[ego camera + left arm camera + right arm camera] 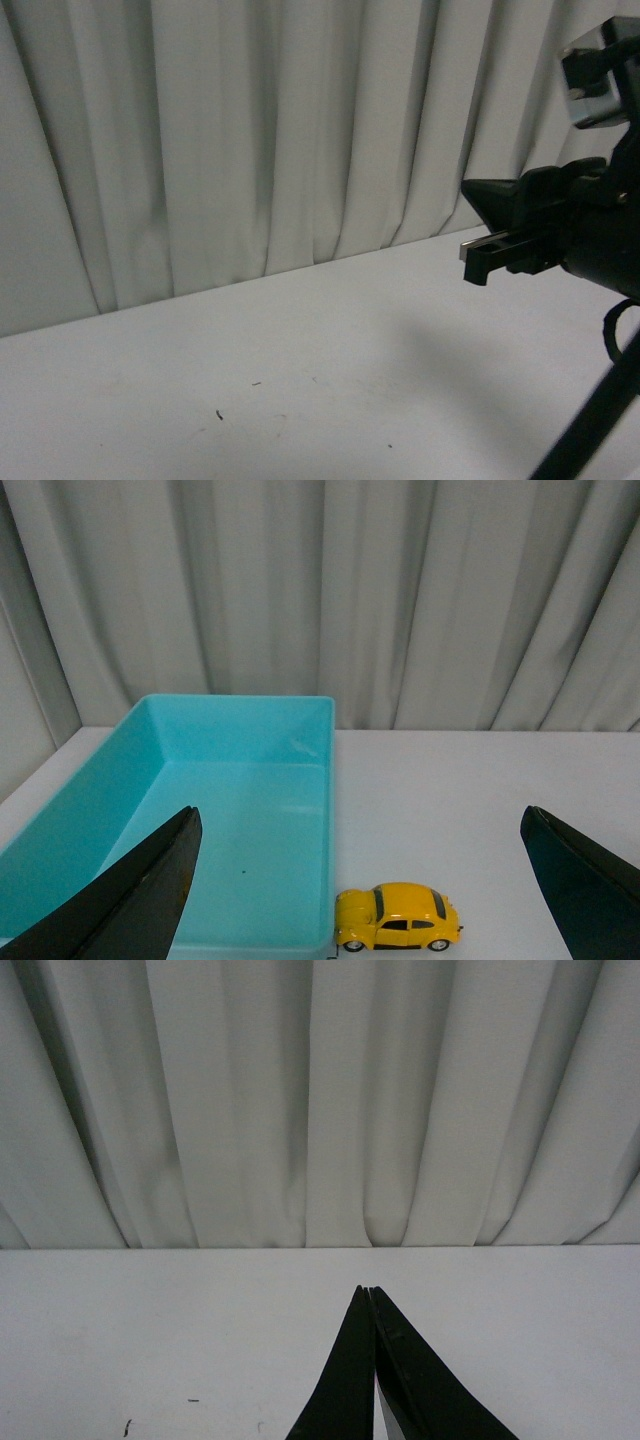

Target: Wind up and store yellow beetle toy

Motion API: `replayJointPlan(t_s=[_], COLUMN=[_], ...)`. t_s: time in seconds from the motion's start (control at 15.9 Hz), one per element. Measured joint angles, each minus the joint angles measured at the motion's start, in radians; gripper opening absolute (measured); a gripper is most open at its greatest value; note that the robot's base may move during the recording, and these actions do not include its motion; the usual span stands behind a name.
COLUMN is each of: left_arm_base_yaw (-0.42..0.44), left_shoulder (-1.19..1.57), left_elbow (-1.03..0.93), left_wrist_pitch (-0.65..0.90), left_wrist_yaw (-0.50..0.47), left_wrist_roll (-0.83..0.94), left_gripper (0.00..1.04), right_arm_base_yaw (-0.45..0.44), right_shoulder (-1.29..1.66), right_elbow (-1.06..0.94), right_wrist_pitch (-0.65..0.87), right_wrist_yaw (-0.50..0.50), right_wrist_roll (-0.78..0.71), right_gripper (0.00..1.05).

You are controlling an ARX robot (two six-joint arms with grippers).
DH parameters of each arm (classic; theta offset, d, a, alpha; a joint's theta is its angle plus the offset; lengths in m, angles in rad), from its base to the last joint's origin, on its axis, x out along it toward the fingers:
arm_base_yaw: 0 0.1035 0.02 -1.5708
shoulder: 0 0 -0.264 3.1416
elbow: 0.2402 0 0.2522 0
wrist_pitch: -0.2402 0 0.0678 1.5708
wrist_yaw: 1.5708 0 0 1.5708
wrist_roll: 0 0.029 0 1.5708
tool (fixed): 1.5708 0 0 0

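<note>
The yellow beetle toy (397, 917) stands on its wheels on the white table, side-on in the left wrist view, its front touching or almost touching the outer wall of a turquoise bin (330, 780). My left gripper (360, 865) is open wide, its two dark fingers (150, 890) far apart, with the car low between them and not touched. My right gripper (366, 1292) is shut with nothing in it, tips pressed together above bare table. In the front view the right gripper (478, 262) hangs at the right edge; the toy is out of that view.
The turquoise bin is rectangular and shows only a tiny dark speck inside. A pale pleated curtain (250, 130) closes off the far edge of the table (300, 380). Small dark specks (219, 414) lie on the tabletop.
</note>
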Motion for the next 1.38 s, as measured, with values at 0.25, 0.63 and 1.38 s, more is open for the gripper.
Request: replayJointPlan(t_s=[0.25,0.63,1.38], left_arm_base_yaw=[0.000,0.000,0.000], left_shoulder=[0.000,0.000,0.000], left_elbow=[0.000,0.000,0.000], left_wrist_pitch=[0.000,0.000,0.000], left_wrist_yaw=[0.000,0.000,0.000], left_wrist_roll=[0.000,0.000,0.000], left_gripper=[0.98,0.98,0.98], right_arm_base_yaw=[0.045,0.092,0.092], right_shoulder=[-0.099,-0.372,-0.893], right_elbow=[-0.088,-0.182,-0.206], right_wrist_pitch=[0.022,-0.193,-0.667], right_wrist_yaw=[0.050,0.091,0.091], right_wrist_roll=[0.008,0.011,0.011], right_gripper=[0.02,0.02,0.02])
